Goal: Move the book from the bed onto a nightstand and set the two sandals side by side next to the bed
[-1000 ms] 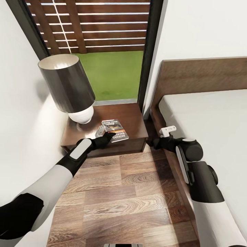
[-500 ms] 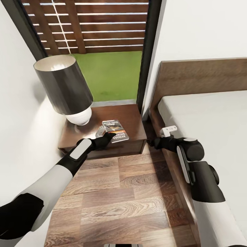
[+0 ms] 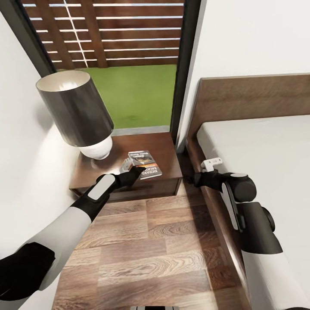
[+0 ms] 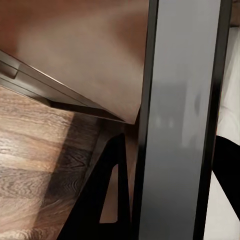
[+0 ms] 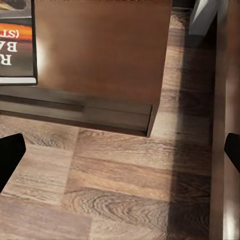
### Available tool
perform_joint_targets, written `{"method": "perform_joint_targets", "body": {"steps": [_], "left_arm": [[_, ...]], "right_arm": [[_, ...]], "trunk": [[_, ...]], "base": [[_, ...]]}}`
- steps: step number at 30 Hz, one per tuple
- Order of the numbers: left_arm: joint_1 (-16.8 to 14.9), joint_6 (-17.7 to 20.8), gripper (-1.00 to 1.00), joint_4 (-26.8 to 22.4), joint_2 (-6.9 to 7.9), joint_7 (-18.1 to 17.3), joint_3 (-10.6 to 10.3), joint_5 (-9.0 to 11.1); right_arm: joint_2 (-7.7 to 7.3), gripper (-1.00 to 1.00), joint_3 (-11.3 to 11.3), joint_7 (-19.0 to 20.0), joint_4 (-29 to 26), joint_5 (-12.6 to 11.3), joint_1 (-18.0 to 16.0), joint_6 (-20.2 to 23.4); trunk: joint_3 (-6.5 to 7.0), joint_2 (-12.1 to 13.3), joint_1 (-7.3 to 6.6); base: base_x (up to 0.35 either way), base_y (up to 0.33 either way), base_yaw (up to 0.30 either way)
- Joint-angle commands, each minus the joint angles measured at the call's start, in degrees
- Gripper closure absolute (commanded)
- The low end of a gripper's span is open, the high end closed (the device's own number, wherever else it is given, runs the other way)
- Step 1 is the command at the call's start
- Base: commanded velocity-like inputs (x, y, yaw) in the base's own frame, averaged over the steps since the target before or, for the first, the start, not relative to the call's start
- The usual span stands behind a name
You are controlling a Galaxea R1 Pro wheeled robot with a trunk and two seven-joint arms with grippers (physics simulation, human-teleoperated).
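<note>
View shifted; book [image 3: 144,164] (orange band) held above nightstand [image 3: 165,148].

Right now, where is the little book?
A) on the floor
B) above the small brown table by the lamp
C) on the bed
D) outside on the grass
B: the book is held above the nightstand, next to the lamp, with the left gripper at its edge.

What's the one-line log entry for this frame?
book: held above nightstand beside lamp | left gripper: holding book's edge | right gripper: open, by bed
</note>
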Motion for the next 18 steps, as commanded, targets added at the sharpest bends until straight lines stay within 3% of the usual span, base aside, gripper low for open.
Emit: {"method": "perform_joint_targets", "body": {"steps": [1,18], "left_arm": [[0.0,0.0,1.00,-0.1,0.04,0.5,-0.2,0.6],[0.0,0.3,1.00,-0.2,0.12,0.1,-0.2,0.3]], "right_arm": [[0.00,-1.00,0.1,0.5,-0.1,0.6,-0.1,0.2],[0.26,-1.00,0.1,0.5,-0.1,0.5,-0.3,0.2]], "trunk": [[-0.04,0.0,0.00],[-0.04,0.0,0.00]], "base": [[0.007,-0.006,0.000],[0.065,-0.001,0.000]]}}
